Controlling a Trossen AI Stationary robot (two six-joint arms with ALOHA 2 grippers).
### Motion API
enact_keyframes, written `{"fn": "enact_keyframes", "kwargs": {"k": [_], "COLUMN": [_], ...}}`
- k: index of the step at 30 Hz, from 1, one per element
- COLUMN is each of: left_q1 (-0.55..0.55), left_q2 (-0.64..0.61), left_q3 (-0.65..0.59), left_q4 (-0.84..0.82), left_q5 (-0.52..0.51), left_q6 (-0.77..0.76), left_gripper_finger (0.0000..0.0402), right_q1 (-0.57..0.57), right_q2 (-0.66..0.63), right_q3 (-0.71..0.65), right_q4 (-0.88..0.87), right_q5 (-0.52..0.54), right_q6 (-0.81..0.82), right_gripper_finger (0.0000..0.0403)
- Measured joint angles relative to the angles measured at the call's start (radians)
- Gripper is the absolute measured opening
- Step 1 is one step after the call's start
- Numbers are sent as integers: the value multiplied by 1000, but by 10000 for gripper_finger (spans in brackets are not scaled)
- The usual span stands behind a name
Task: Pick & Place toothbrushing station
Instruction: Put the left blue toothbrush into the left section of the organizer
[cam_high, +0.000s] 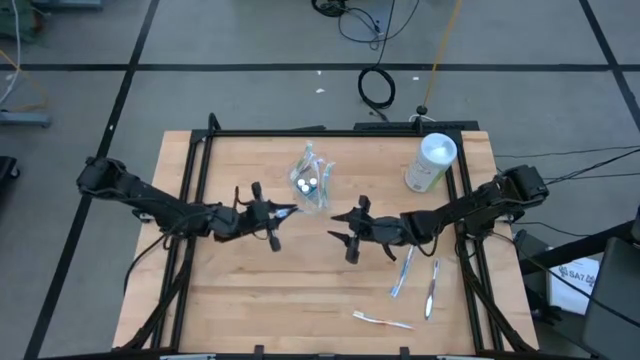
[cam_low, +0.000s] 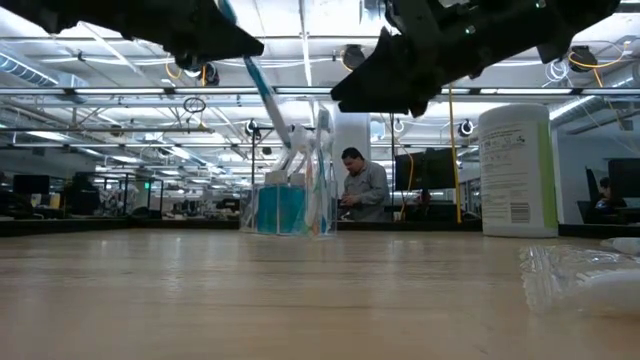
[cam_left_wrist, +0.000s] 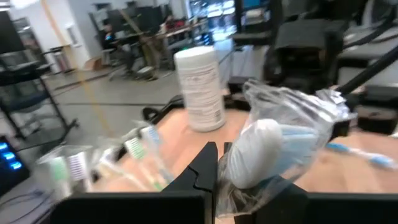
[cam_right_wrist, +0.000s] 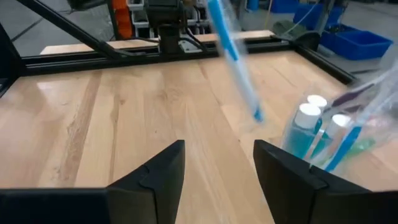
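Observation:
A clear plastic cup (cam_high: 311, 184) stands on the table's far middle, holding small teal bottles with white caps and several toothbrushes. My left gripper (cam_high: 276, 214) hovers just left of it, shut on a wrapped blue toothbrush (cam_low: 262, 92) that slants down toward the cup (cam_low: 290, 205). Whether the brush's low end touches the cup, I cannot tell. My right gripper (cam_high: 346, 226) hovers open on the cup's near right side, nothing between its fingers (cam_right_wrist: 158, 174). Three more toothbrushes (cam_high: 403, 272) lie flat at the near right. My left gripper pinches the toothbrush between its two shut fingers (cam_left_wrist: 205, 165), at the brush's upper end, through its clear wrapper (cam_left_wrist: 283, 134). The fingers are about level and point toward the table's right. The brush (cam_right_wrist: 233, 53) hangs clear of the table, tilted, its free end (cam_right_wrist: 256, 114) lowest, beside the cup.
A tall white canister (cam_high: 432, 162) stands at the far right corner. Black frame rails (cam_high: 196, 165) run along the table's left, far and right sides. A person (cam_low: 362, 188) stands in the room beyond the table. Bare wood lies near the front left.

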Motion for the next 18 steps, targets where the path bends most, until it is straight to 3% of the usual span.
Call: {"fn": "enact_keyframes", "kwargs": {"k": [7, 13, 18], "left_q1": [57, 208, 343], "left_q2": [-46, -41, -37], "left_q3": [102, 245, 261], "left_q4": [-227, -510, -539], "left_q5": [-60, -67, -66], "left_q6": [-59, -133, -160], "left_gripper_finger": [12, 26, 11], "right_q1": [0, 0, 0], "right_q2": [-5, -4, -4], "right_q3": [0, 0, 0], "right_q4": [-6, -7, -8], "right_q5": [0, 0, 0], "right_q6": [25, 25, 25], "right_gripper_finger": [184, 185, 183]}}
